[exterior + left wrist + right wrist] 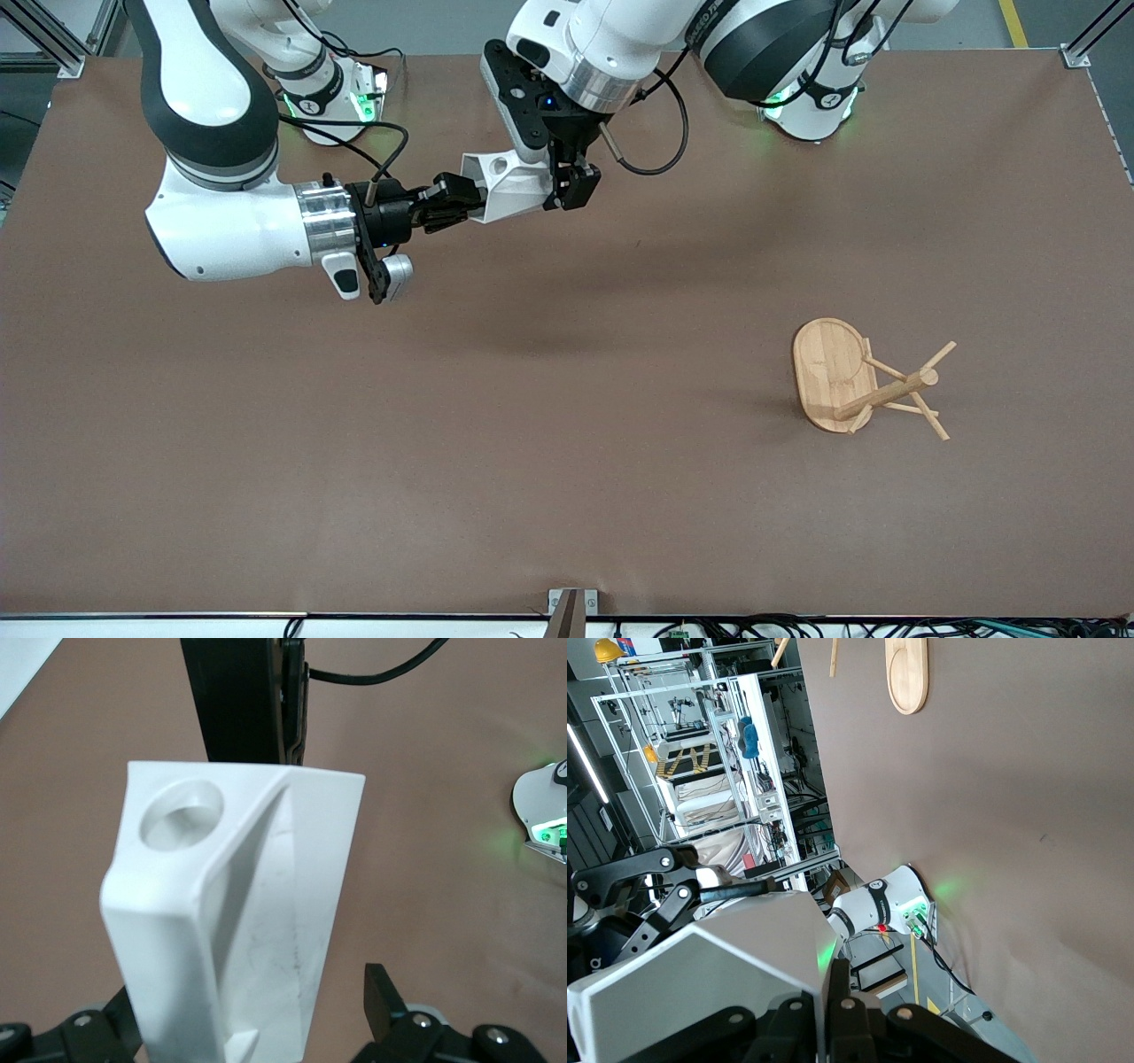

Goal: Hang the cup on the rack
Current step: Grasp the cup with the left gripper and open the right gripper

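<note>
The white faceted cup (509, 182) hangs in the air on its side between both grippers, over the table's part near the robots' bases. My right gripper (461, 206) is shut on the cup's rim wall (700, 983), with the thin wall pinched between its fingers (833, 992). My left gripper (571, 186) is at the cup's other end. Its fingers are open around the cup (239, 904), and one finger (383, 992) stands apart from it. The handle tab's round hole (182, 811) faces the left wrist camera. The bamboo rack (868, 381) rests on the table toward the left arm's end, also seen in the right wrist view (908, 673).
The brown table (354, 443) spreads under both arms. A black cable (660, 133) loops beside the left wrist. A small metal bracket (571, 607) sits at the table's front edge. Lab shelving (718, 771) shows past the table in the right wrist view.
</note>
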Motion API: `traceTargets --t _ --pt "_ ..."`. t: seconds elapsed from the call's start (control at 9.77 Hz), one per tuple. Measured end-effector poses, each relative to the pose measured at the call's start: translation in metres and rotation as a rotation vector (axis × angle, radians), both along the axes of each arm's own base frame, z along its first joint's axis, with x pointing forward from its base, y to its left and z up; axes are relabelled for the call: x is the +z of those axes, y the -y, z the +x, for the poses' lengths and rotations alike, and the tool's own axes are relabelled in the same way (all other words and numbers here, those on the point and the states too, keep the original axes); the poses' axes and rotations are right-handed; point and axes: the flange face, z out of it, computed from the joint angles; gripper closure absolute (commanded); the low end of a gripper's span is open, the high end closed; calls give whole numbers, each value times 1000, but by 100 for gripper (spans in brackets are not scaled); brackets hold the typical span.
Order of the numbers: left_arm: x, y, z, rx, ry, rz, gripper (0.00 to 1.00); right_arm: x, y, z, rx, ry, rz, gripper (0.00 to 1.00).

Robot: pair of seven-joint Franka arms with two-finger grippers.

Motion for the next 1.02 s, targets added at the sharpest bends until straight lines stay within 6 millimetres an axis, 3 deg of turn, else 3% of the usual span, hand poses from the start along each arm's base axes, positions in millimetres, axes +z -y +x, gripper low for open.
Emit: traceTargets --t 0.1,0.2,0.51,0.61,0.72,1.02 --pt "0 -1 2 4 7 -1 86 0 0 -1 4 -9 -1 98" --pt "-1 -1 4 5 11 0 99 0 1 -1 4 -10 -2 98" --pt "-2 -1 4 4 10 -2 100 0 1 -1 3 -11 -3 96" --pt "-2 -1 5 3 11 -3 100 -1 2 -1 1 -11 -3 53" --pt "-3 0 5 2 11 -4 100 -1 3 0 -10 -34 -12 1" --pt "-11 2 9 4 3 -7 100 0 18 6 -42 -96 -51 0"
